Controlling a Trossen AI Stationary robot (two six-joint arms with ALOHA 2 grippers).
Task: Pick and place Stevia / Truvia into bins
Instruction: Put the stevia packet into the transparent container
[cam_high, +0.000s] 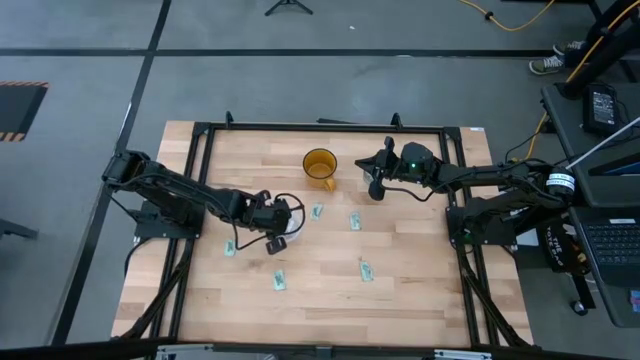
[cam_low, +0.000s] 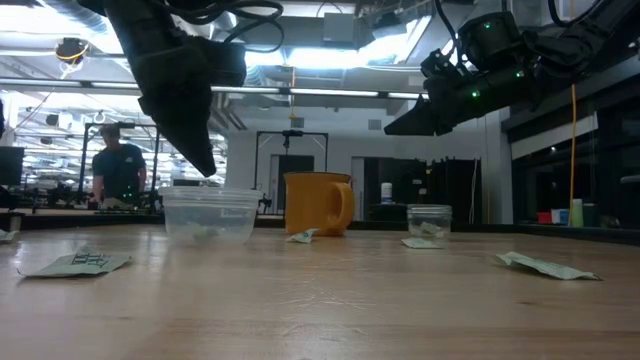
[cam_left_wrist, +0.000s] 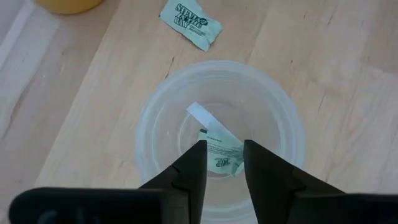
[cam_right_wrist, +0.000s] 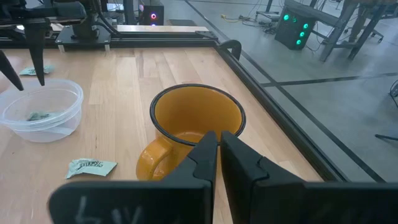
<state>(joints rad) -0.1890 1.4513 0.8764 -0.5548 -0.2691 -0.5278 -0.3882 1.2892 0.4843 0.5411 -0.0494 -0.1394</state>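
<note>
The left hand (cam_left_wrist: 222, 163) hangs just over the wide clear cup (cam_left_wrist: 155, 112) at lower centre-left of the high view, its fingers parted by a small gap and gripping nothing. One Stevia packet (cam_left_wrist: 219, 149) lies inside that cup, and another Stevia packet (cam_left_wrist: 191, 23) lies on the counter (cam_high: 420, 290) just beyond it. The right hand (cam_right_wrist: 219, 149) hovers to the right of the amber mug (cam_right_wrist: 198, 118) at upper centre, fingers nearly together and empty. The narrow glassy cup (cam_low: 429, 222) stands right of the mug in the low view.
</note>
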